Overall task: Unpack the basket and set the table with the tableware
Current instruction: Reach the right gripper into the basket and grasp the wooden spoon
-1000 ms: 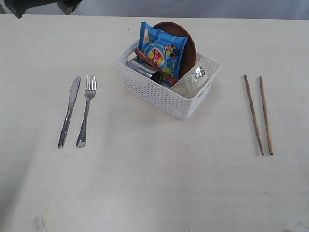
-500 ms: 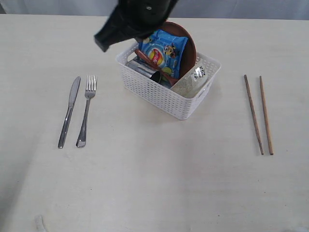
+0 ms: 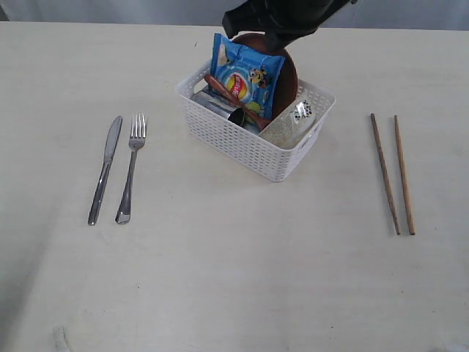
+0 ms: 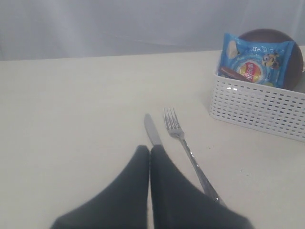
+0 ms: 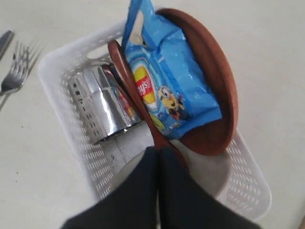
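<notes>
Table: wide, flat, cream-white top.

Basket: white rectangular plastic, perforated sides. It stands at the far centre of the table.

Basket contents:
- A blue chip bag stands upright.
- A small round brown plate stands on edge, leaning just behind the bag.
- A dark reddish wooden spoon lies slantwise across the front of the bag.
- A shiny steel cup lies on its side at the left end.
- A pale off-white bowl sits at the right end, partly hidden.

Left of the basket and well apart from it, a steel knife and a steel fork lie side by side on the table, knife outermost.

To the right, a pair of wooden chopsticks lies roughly parallel, not touching.

Right gripper: jaws pressed together, holding nothing. It is poised over the basket, tips well above the spoon. It is not touching the spoon.

Left gripper: jaws fully closed and empty. It is above the table at the knife's handle end and is outside the exterior view.
</notes>
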